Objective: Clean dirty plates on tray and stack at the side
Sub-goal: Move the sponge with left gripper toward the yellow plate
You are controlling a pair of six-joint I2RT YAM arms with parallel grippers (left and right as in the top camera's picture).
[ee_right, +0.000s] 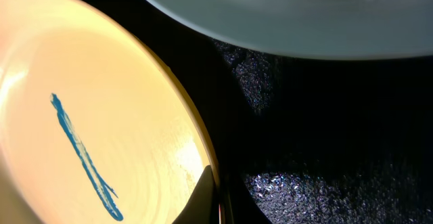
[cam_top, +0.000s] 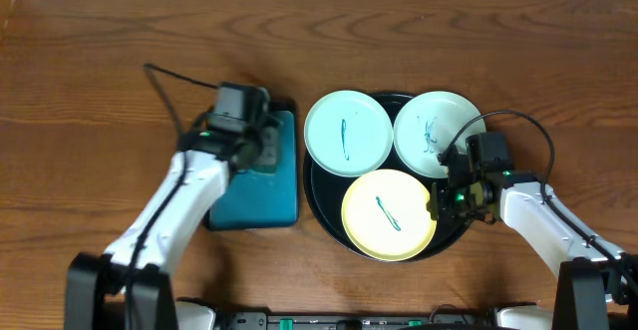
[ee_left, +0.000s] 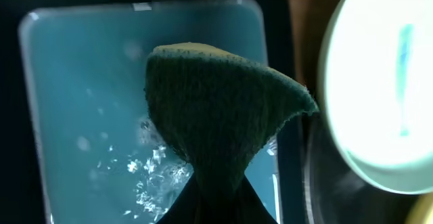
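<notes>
Black tray (cam_top: 321,202) sits right of centre on the desk (cam_top: 100,71) and carries all three plates: a mint plate (cam_top: 347,133) far left, a second mint plate (cam_top: 434,134) far right, the yellow plate (cam_top: 389,213) nearest. Each bears a teal scribble. None is wiped, and no stack exists on the bare wood.

Left jaws are clamped on a green and yellow sponge, which hangs over the teal tray (ee_left: 81,102) left of the black one, just beside the first mint plate. Right jaws are closed at the yellow plate's right rim and appear to pinch it, though the wrist view shows only a sliver of fingertip against that edge.

Assessment: the first wipe is being set up, with nothing completed. The next move calls for carrying the sponge rightward over the tray rim and onto a scribble, pressing flat while the right arm steadies the plate. Risk: an unheld plate slides under the sponge.
</notes>
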